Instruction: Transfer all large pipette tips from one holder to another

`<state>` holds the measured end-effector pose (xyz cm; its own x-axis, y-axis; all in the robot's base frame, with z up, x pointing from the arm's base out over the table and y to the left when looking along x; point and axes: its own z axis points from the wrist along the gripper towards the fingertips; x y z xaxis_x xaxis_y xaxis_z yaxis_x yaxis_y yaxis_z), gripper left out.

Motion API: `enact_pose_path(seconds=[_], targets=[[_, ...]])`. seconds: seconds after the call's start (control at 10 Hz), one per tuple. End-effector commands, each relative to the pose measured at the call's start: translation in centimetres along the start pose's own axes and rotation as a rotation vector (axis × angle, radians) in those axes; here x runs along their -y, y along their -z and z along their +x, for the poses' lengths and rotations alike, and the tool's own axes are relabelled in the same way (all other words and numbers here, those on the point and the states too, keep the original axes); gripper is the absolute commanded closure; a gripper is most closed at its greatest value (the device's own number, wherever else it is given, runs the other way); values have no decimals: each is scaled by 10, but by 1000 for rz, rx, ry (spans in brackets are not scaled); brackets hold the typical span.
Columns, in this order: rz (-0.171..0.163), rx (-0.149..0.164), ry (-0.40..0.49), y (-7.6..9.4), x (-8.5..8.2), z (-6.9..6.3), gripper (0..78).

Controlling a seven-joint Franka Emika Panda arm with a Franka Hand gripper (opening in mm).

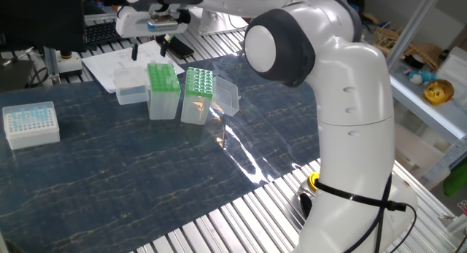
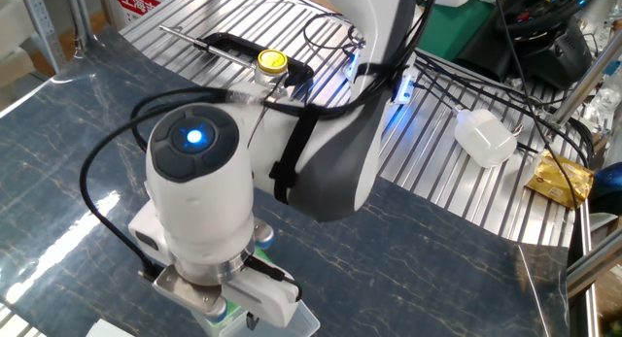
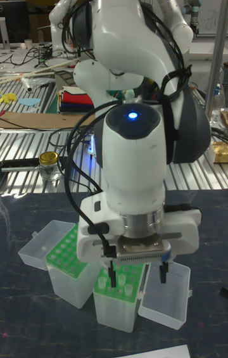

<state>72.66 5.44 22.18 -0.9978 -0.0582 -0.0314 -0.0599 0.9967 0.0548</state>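
Two green racks stand side by side on the dark mat. The right-hand rack (image 1: 198, 82) shows rows of pale dots, the empty holes, and its clear lid (image 1: 228, 97) hangs open. The other rack (image 1: 163, 76) (image 3: 117, 291) holds a few tips (image 3: 121, 282), and its lid (image 3: 166, 298) also lies open. My gripper (image 1: 150, 47) (image 3: 137, 274) hangs just above this rack, open, with nothing between its thin black fingers (image 3: 111, 272). In the other fixed view the arm hides the gripper, and only a corner of the rack (image 2: 222, 316) shows.
A white box of small pale-blue tips (image 1: 30, 124) sits at the mat's left end. Papers (image 1: 120, 63) and a keyboard (image 1: 109, 30) lie behind the racks. A yellow-capped jar (image 2: 271, 61) stands on the metal slats. The robot's body (image 1: 354, 136) fills the right side.
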Motion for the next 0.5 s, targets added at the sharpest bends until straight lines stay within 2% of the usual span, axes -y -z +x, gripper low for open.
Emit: enact_pose_path(seconds=[0.1, 0.5], targets=[[-18, 8, 18, -8, 3, -1, 2], [-19, 14, 25, -14, 5, -1, 2]])
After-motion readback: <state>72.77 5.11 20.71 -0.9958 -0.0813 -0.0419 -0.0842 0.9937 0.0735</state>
